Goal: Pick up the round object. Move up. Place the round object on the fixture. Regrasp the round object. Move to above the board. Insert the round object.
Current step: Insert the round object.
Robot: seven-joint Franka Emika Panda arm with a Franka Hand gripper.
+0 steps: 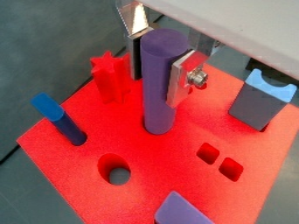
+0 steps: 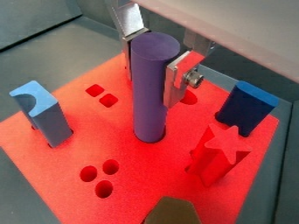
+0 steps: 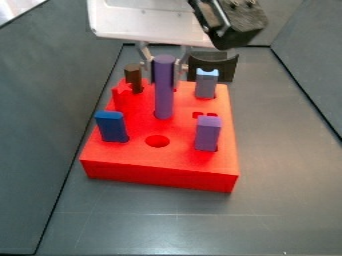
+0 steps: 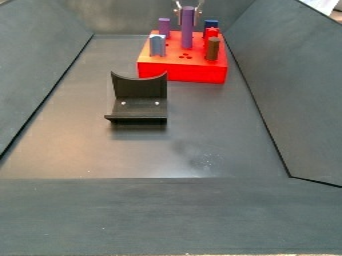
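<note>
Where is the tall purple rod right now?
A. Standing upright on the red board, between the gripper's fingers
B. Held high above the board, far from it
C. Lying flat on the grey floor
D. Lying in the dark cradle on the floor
A: in both wrist views the round object stands upright, its foot at the board, with the gripper straddling its top; the fixture is empty.

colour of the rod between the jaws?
Purple. The round object stands upright on the board, the gripper at its top; clearest in a wrist view.

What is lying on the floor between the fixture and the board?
Nothing: in a side view, the floor between the fixture and the board is bare. The gripper stands over the board.
</note>
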